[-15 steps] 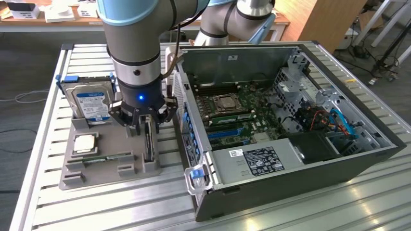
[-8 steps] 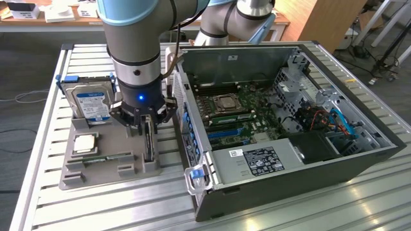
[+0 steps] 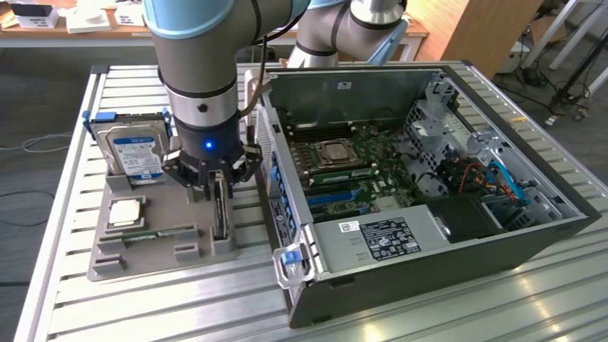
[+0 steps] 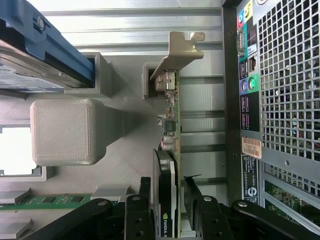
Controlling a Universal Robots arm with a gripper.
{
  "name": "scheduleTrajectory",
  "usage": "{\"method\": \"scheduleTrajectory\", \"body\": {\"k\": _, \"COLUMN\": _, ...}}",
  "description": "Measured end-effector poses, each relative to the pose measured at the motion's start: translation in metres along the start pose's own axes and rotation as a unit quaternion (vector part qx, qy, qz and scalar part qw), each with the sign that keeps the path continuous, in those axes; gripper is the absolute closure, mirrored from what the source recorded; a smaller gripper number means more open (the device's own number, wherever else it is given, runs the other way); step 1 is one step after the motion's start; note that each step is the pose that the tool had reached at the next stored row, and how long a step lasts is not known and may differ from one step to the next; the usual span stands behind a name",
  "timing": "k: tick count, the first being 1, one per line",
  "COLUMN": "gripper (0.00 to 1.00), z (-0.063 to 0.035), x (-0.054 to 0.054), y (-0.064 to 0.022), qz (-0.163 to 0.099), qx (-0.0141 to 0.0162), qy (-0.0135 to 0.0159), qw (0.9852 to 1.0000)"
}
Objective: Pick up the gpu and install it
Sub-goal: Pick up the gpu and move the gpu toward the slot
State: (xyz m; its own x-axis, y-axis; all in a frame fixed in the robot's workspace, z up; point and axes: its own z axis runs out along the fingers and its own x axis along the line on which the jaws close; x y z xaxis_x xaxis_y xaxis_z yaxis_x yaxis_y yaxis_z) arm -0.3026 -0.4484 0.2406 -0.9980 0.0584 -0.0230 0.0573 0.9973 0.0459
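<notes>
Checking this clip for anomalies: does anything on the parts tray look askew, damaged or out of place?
Nothing stands out. The gpu stands upright in its slot of the tray with the gripper open around it, and the hard drive sits straight in its own slot.

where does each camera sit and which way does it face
exterior view: raised, off the arm, looking down on the open black computer case; grey arm and black gripper show
wrist view: on the wrist, facing down at the thin green gpu card in its grey tray; gripper shows
shared: gripper, gpu card, tray, case
</notes>
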Motion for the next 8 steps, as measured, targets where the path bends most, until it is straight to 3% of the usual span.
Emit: {"method": "scheduleTrajectory", "body": {"k": 8, "gripper": 0.60, "z": 0.0000, "x": 0.0000, "y": 0.0000, "qz": 0.000, "qx": 0.0000, "qy": 0.0000, "qw": 1.0000}}
